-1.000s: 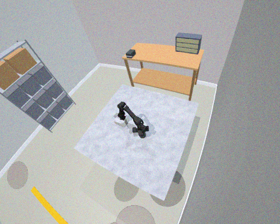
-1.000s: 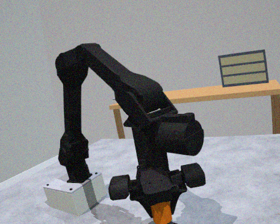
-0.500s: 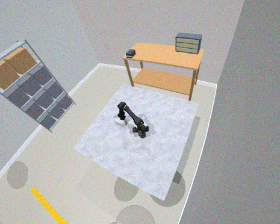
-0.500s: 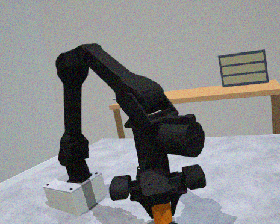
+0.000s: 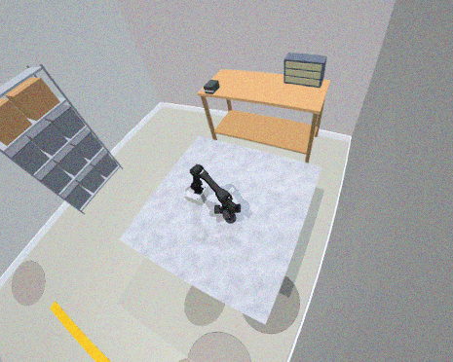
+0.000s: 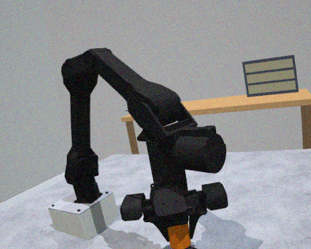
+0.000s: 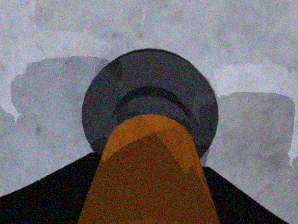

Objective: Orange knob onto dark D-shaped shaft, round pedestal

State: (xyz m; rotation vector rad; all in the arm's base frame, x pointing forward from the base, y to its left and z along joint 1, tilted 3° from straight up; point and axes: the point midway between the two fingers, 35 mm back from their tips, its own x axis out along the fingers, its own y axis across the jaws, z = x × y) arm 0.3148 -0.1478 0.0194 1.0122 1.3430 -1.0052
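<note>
Wooden workbench standing behind the marbled counter, drawer unit sitting on it, small dark stack at its other end. Tilted-looking shelf rack with brown boxes off to one side; yellow strip lying on the floor. None of it blocking the arm. White base block carrying the arm, apart from the pedestal.

Hand pointing down — clamping the orange knob. Knob hanging over the round dark pedestal, covering its near part in the wrist view. Shaft hiding behind the knob — flat side and seating depth, can't tell. Exterior frame cutting off the pedestal at the bottom edge; top view losing the knob under the hand. Fingertips dark, hard to make out.
</note>
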